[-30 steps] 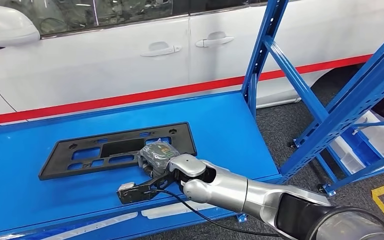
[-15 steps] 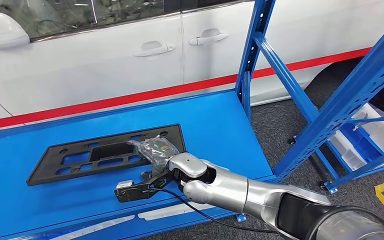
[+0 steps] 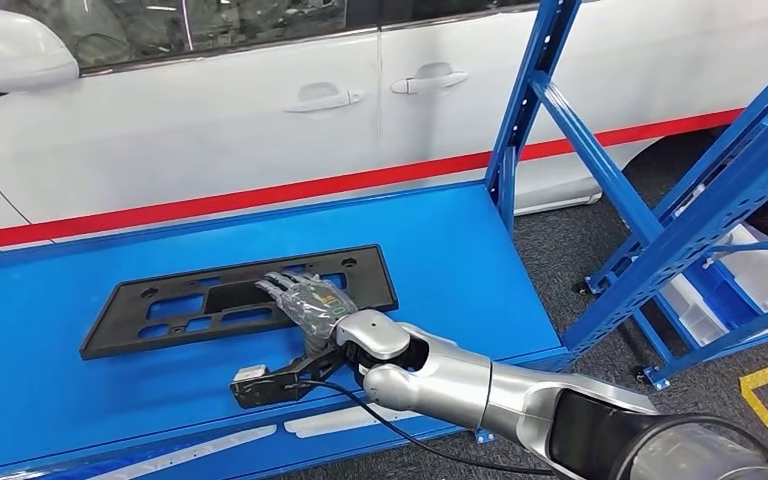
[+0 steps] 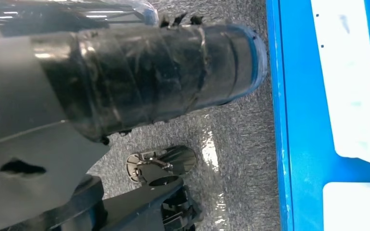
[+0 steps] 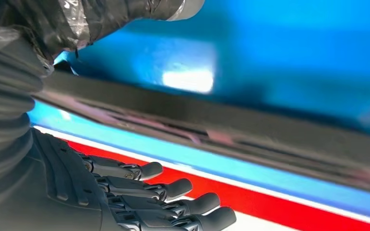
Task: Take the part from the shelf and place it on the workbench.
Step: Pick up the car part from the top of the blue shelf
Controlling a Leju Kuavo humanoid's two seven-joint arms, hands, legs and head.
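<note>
Flatly, one part (image 3: 240, 298), one workbench (image 3: 440, 250).

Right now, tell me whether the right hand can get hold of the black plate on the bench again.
Probably yes. The right hand hovers open directly over the black plate, which lies flat on the blue workbench with nothing between them.

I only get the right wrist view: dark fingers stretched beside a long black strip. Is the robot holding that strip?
Observer: No. The right hand lies open over the black part, fingers straight, gripping nothing.
Operator: What is that part?
Observer: A flat rectangular frame with cut-outs, lying on the blue workbench.
Operator: And the red and white band beyond?
Observer: That is a white car with a red stripe low on its side, behind the workbench.
</note>
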